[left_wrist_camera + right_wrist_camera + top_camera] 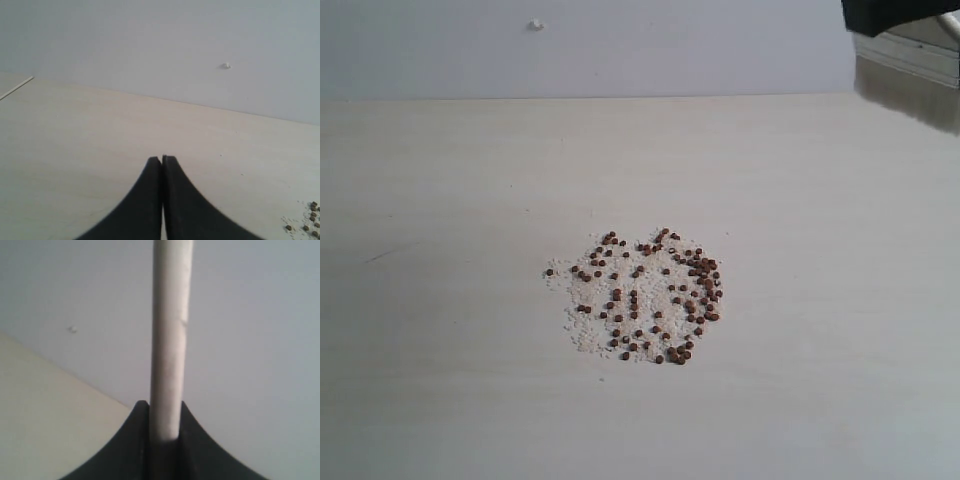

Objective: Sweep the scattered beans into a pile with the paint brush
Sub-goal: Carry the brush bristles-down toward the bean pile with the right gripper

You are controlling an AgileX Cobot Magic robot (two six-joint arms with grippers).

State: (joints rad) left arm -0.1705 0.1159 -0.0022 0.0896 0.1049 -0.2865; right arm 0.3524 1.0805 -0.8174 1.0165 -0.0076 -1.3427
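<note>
On the surface [440, 380], beans [640, 295] are spread loosely. The paint brush [171, 330] is clamped in the right pincer [165, 407] for sweeping. The left pincer [162, 159] is closed, empty and unneeded.

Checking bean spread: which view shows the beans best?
Exterior view: the whole spread of beans lies unobstructed. Left wrist view catches only a few, cut off by the frame; right wrist view shows none.
</note>
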